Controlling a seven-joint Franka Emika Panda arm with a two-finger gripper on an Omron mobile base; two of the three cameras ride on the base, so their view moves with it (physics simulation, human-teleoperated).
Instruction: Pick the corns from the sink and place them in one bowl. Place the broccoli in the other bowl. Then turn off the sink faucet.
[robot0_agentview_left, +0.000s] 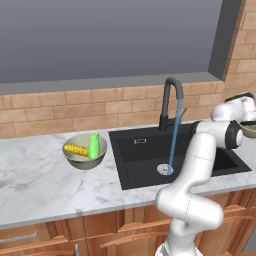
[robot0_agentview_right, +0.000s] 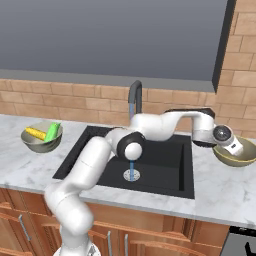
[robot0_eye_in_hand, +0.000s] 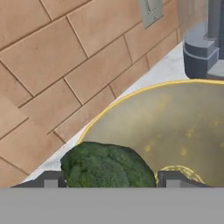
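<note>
- Broccoli is seen in the hand view between the two dark finger tips, one on each side of it, and is held by the gripper.
- Directly behind the broccoli in that view lies the olive-tan bowl with its yellowish rim; whether the broccoli touches the bowl cannot be told.
- The olive-tan bowl is located on the marble counter to the right of the sink, close to the brick wall.
- The arm is extended across the sink, with the hand positioned over this bowl in the right base view.
- Both corns are found in the pale grey bowl on the counter left of the sink: the yellow cob and the light-green piece lie side by side.
- A blue stream of water is shown running from the black faucet down to the silver drain.
</note>
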